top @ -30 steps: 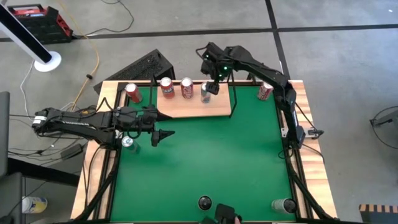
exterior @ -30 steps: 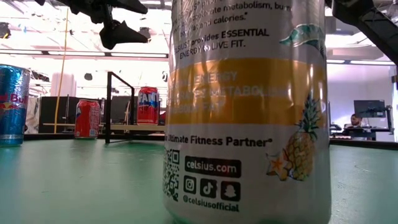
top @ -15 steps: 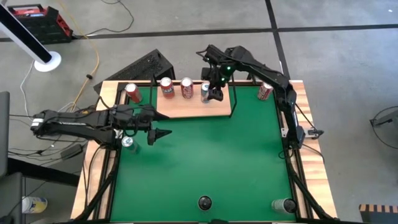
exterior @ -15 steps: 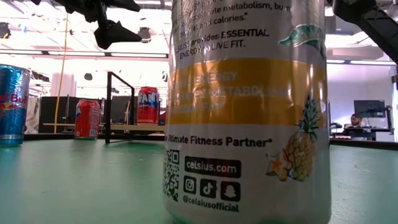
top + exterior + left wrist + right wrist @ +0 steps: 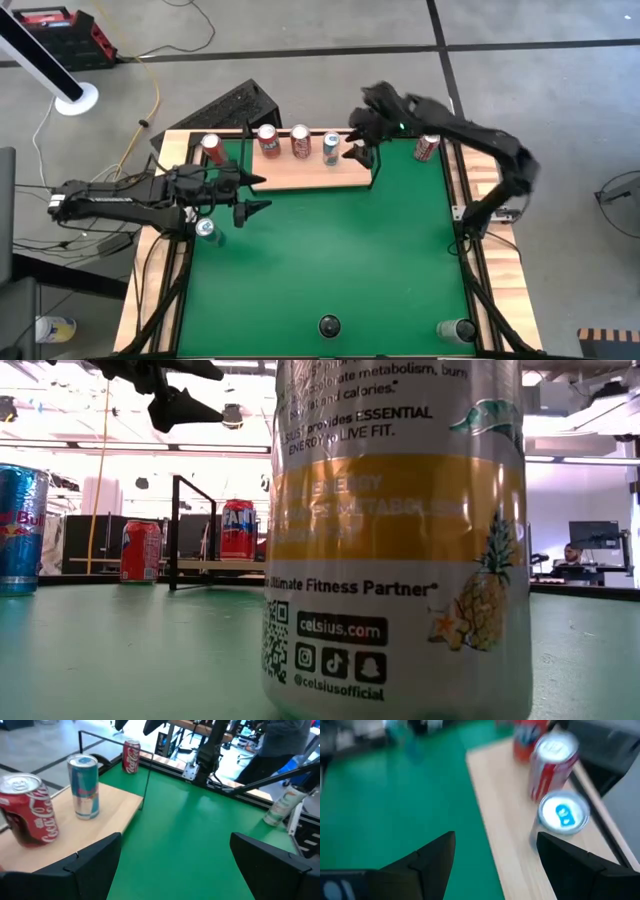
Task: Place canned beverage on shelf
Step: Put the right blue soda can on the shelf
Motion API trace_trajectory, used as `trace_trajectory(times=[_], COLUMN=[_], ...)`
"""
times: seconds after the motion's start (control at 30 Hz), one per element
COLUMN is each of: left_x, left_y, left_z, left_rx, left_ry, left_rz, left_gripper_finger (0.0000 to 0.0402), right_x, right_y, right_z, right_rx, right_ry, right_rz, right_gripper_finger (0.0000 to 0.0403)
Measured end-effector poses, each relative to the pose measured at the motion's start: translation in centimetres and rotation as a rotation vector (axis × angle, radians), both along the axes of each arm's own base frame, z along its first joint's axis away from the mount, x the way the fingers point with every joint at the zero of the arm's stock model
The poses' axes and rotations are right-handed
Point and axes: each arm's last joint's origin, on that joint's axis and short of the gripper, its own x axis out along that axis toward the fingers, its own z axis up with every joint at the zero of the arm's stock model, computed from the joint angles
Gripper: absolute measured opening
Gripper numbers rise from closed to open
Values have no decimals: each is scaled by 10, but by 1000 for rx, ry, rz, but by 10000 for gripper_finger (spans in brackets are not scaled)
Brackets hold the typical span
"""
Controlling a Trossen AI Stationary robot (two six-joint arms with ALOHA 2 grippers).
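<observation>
The shelf [image 5: 310, 172] is a light-wood board at the table's far side. On it stand two red cans [image 5: 267, 140] [image 5: 300, 142] and a silver-blue can [image 5: 331, 148] [image 5: 563, 815], each on its base. My right gripper [image 5: 360, 150] [image 5: 495, 865] hovers open just right of the silver-blue can, clear of it. My left gripper [image 5: 251, 195] [image 5: 175, 860] hangs open above the green table near the shelf's left end, with nothing between its fingers.
A red can [image 5: 212, 148] stands left of the shelf, another [image 5: 427, 147] at the far right, and a blue can [image 5: 206, 229] under my left arm. Two cans [image 5: 328, 325] [image 5: 457, 328] stand at the near edge. One of them [image 5: 400, 540] fills the low view.
My right gripper has drawn back from the silver-blue can toward the table's right edge and tipped its fingers more level; the can stays upright on the shelf. My left gripper has drifted a little toward the left edge.
</observation>
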Motion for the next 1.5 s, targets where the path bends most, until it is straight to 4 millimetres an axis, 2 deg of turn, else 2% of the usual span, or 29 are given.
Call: trace_trajectory(times=[0.1,0.17,0.33,0.43,0.53,0.73,0.77,1.1,1.2,1.5], left_x=[0,0,0,0,0,0,0,0,0,0], left_y=[3,5,10,12,13,11,11,11,11,11], left_z=[0,-1,0,1,0,0,0,0,-1,-1], left_rx=[17,12,2,1,-7,-41,-44,-57,-68,-71], left_ry=[5,7,3,-7,-7,-12,-12,-13,-10,-8], left_rz=[12,12,4,4,7,-23,-23,-20,-24,-33], left_gripper_finger=[357,357,357,357,357,357,357,357,357,357], right_x=[-10,-14,-11,3,7,20,22,37,38,43], right_y=[2,4,10,10,6,-2,-3,-14,-16,-27], right_z=[-16,-21,-28,-37,-49,-70,-70,-69,-75,-76], right_rx=[16,26,18,-7,32,89,83,-17,-48,-95], right_ry=[-154,-198,-174,-170,-141,-93,-97,-43,41,115], right_rz=[-78,-68,-13,27,45,68,72,43,26,19], right_gripper_finger=[303,303,287,261,207,32,20,16,16,16])
